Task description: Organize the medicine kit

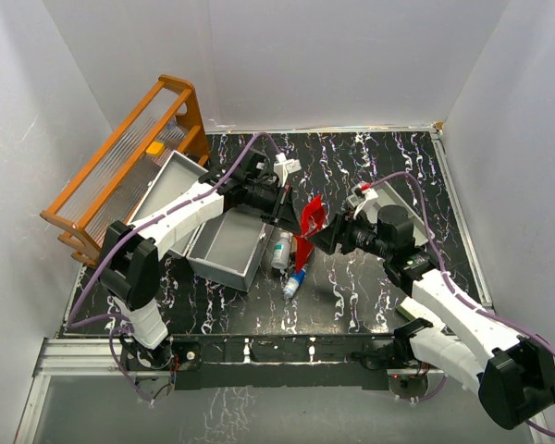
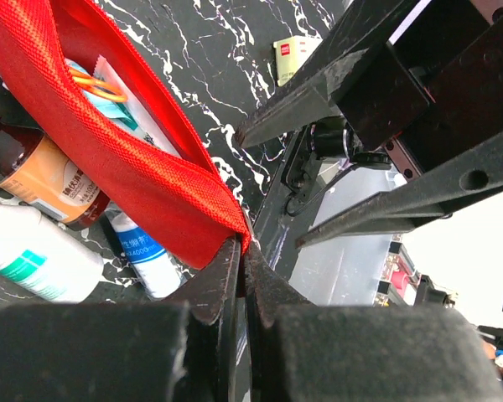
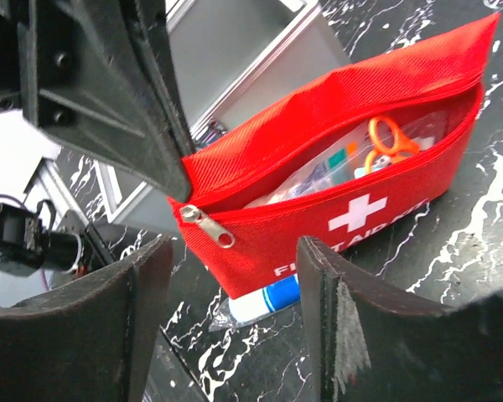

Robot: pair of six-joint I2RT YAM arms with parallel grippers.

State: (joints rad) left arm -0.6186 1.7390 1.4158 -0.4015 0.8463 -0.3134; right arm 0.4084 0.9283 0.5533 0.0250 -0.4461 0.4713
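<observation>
- The left gripper (image 2: 243, 251) is pinching its fingers together on the red pouch (image 3: 335, 167) at its top edge.
- The right gripper (image 3: 235, 251) is keeping its fingers spread, facing the pouch's zipper end.
- The medicine kit (image 1: 227, 245) is sitting open on the table (image 1: 370, 287), just left of the pouch.

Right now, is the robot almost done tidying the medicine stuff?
Not nearly. Done: the red pouch is unzipped, scissors inside. In hand: the left gripper pinches its edge; the right gripper is open at the zipper. To do: the bottles lie outside the medicine kit, which looks empty.
</observation>
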